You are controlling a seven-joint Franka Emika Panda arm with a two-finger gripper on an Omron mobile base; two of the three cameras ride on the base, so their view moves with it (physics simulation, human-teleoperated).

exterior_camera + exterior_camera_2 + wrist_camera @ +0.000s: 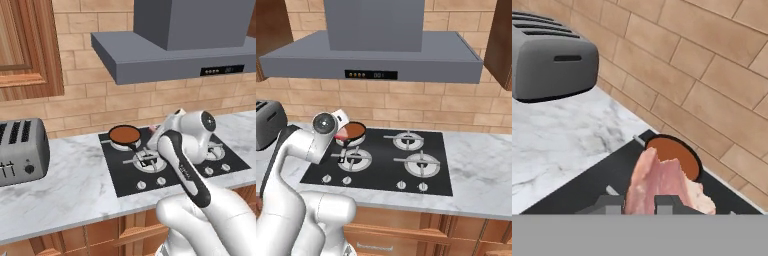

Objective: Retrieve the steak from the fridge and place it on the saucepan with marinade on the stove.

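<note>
The pinkish-red steak (662, 182) hangs between my two fingertips, with my gripper (639, 204) shut on it. Just beyond it sits the saucepan (677, 150), a little lower, its round disc of reddish-brown marinade (671, 151) partly covered by the meat. From the base, the saucepan (124, 135) rests on the rear left burner of the black stove (172, 176), and my wrist hides most of the hand. From the right side the steak (342, 133) shows as a pink patch at the near left edge of the saucepan (356, 130). The fridge is out of view.
A grey toaster (20, 150) stands on the marble counter (75, 185) left of the stove. A grey range hood (175, 45) hangs above the burners, with a brick wall behind. A wooden cabinet (25, 45) is mounted at the upper left.
</note>
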